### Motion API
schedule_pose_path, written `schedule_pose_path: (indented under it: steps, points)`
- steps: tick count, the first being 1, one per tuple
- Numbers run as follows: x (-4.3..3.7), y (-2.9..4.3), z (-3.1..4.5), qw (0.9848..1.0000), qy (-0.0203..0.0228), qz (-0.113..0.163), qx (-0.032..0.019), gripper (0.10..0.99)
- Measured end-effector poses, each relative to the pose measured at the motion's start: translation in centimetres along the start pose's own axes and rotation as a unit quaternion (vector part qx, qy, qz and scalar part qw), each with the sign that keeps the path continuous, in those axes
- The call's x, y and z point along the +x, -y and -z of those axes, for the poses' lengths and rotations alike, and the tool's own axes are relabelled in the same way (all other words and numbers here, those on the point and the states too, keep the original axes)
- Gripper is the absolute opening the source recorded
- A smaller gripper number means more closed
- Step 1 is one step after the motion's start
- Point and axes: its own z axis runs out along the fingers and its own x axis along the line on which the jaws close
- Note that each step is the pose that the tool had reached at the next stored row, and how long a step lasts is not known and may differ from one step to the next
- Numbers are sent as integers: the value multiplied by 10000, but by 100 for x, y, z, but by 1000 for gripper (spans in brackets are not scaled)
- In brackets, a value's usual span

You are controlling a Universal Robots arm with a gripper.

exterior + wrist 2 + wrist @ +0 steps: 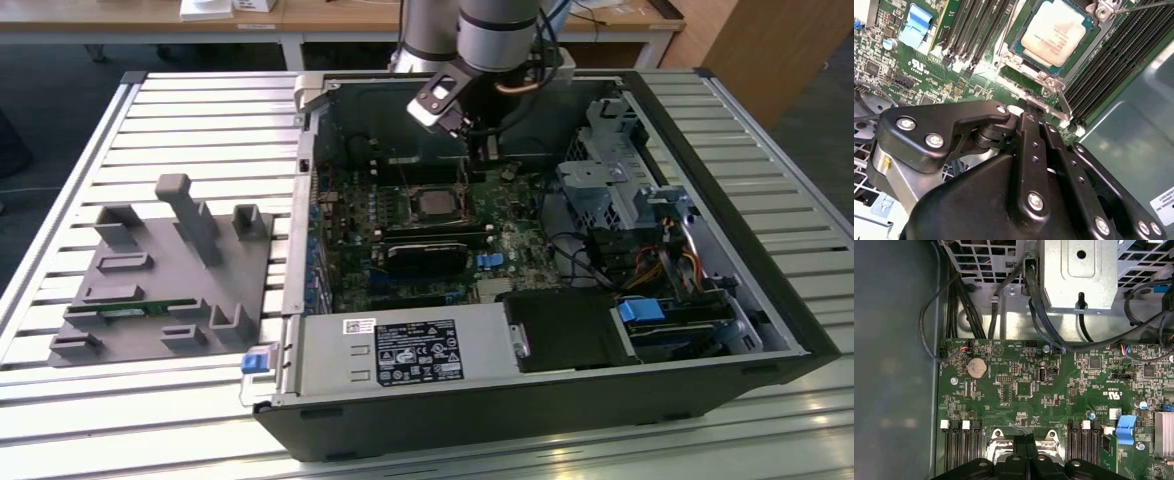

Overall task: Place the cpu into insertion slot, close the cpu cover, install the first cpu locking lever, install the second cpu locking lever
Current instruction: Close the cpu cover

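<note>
Right beside the insertion slot (pixel 1093 36) hangs the gripper (pixel 1030 112), its fingers (pixel 1019 455) clenched together. The tips are close to a thin locking lever (pixel 1063 104) at the slot's edge, and whether they pinch anything I cannot tell. Inside the slot the cpu (pixel 1054 32) lies flat, silver top up. Dark memory slots (pixel 1114 60) run just beside the slot. Around it stands the open computer case (pixel 787 330). Well apart from the slot, toward the exterior view's left, a grey fixture tray (pixel 160 290) rests on the slatted table (pixel 80 410).
</note>
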Motion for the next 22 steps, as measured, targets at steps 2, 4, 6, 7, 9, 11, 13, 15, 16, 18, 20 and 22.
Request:
schedule_pose_path:
  steps: [2, 4, 6, 7, 9, 11, 13, 15, 16, 18, 20, 22]
  points:
    - [0, 12, 0, 10000, 0, 0, 0, 106]
    - [0, 25, -1, 10000, 0, 0, 0, 106]
    - [0, 36, -1, 10000, 0, 0, 0, 106]
    - [0, 41, -1, 10000, 0, 0, 0, 106]
    - [0, 52, -2, 10000, 0, 0, 0, 106]
    - [0, 63, -2, 10000, 0, 0, 0, 106]
    - [0, 73, -2, 10000, 0, 0, 0, 106]
    - [0, 83, -2, 10000, 0, 0, 0, 106]
    - [0, 88, -2, 10000, 0, 0, 0, 106]
    - [0, 99, -3, 10000, 0, 0, 0, 106]
    - [0, 108, -3, 10000, 0, 0, 0, 106]
    - [0, 117, -3, 10000, 0, 0, 0, 106]
